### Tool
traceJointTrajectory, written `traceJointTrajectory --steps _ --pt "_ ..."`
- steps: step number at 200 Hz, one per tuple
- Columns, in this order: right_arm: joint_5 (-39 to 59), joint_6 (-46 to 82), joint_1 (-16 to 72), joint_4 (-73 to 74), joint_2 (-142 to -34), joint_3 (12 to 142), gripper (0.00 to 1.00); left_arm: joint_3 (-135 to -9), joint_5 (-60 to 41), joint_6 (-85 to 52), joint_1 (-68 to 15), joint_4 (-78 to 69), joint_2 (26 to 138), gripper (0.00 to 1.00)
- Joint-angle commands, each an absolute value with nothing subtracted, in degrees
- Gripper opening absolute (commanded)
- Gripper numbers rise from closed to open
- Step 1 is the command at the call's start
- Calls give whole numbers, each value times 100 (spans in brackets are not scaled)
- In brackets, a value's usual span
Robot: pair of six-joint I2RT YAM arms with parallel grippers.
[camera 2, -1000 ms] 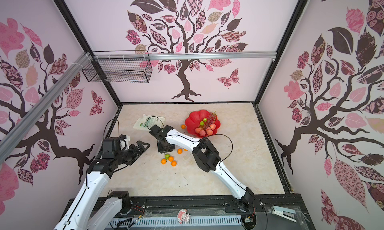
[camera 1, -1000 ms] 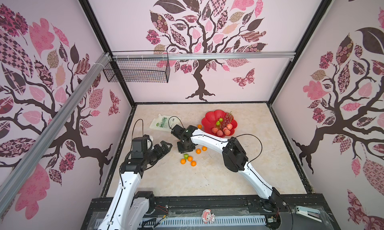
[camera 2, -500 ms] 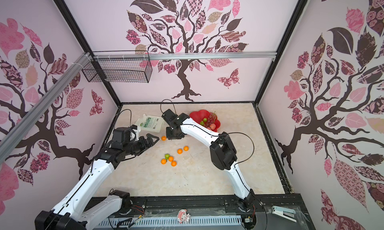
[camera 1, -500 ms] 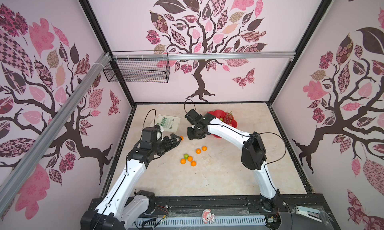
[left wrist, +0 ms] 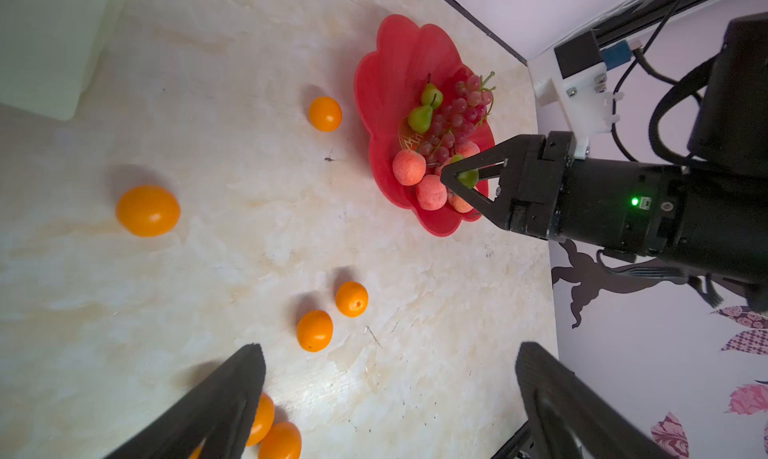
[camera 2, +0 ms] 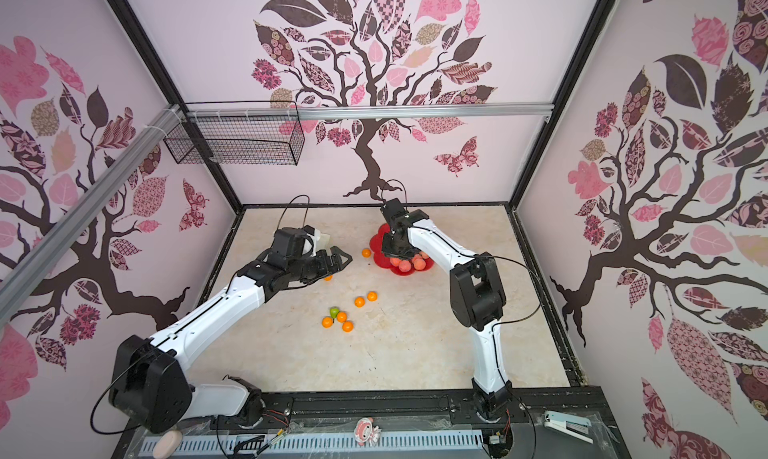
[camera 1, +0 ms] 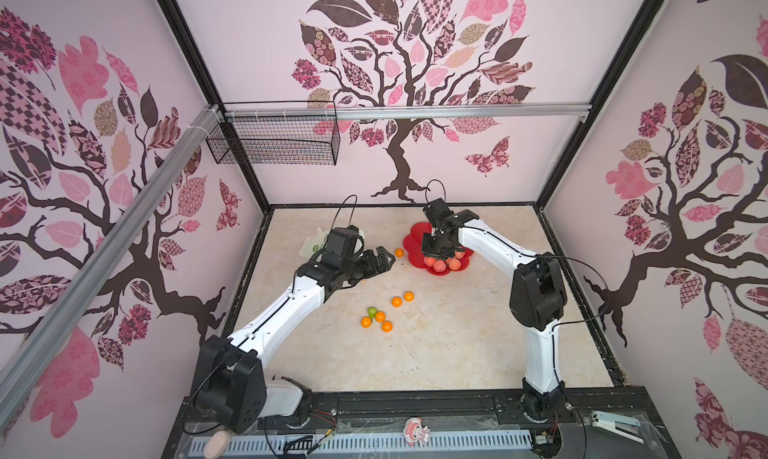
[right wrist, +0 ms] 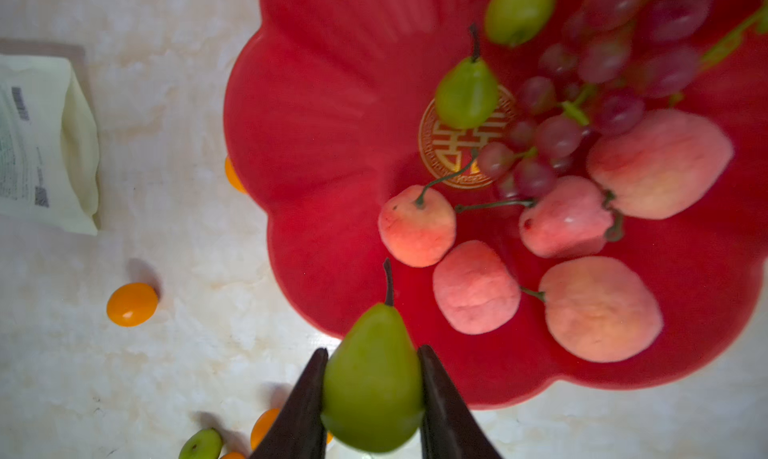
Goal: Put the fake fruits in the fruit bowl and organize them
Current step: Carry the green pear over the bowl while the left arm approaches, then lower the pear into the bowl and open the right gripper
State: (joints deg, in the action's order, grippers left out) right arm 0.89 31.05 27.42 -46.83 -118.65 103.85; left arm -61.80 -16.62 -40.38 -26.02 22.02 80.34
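Note:
The red scalloped fruit bowl point(camera 1: 415, 241) point(camera 2: 380, 245) point(right wrist: 332, 104) holds several peaches point(right wrist: 476, 286), two green pears point(right wrist: 467, 91) and a grape bunch point(right wrist: 582, 104). My right gripper point(right wrist: 372, 349) point(camera 1: 438, 255) point(left wrist: 451, 176) hangs above the bowl's near rim, shut on a green pear point(right wrist: 372, 378) with its stem pointing into the bowl. My left gripper point(camera 1: 384, 258) point(left wrist: 390, 353) is open and empty above the table, left of the bowl. One orange point(camera 1: 399, 252) lies beside the bowl. Several oranges point(camera 1: 387, 326) and a green pear point(camera 1: 372, 311) lie in mid-table.
A white pouch point(camera 1: 313, 243) point(right wrist: 41, 145) lies at the back left, partly hidden behind the left wrist. A black wire basket point(camera 1: 274, 139) hangs on the back wall, high on the left. Another orange point(left wrist: 147, 211) lies on the table under the left arm.
My right gripper has carried the green pear rightwards from mid-table to above the bowl. The left arm has stretched forward and right towards the bowl, still open.

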Motion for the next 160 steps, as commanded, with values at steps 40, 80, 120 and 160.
traceJointTrajectory --steps 40,80,120,160 --pt "65 2718 2335 -4730 -11821 10573 35 -7308 -1578 -3929 -2903 1848 9158 98" --pt "1 2607 2224 -4901 -12306 11051 35 -7847 -1681 -3903 -2910 1854 9668 98" --pt "-34 2547 2138 -5148 -12806 11595 35 -8101 -1789 -3915 -2911 1855 9943 98" --pt "-35 2522 2093 -5292 -13213 11983 35 -8166 -1834 -3896 -2909 1828 10087 98"
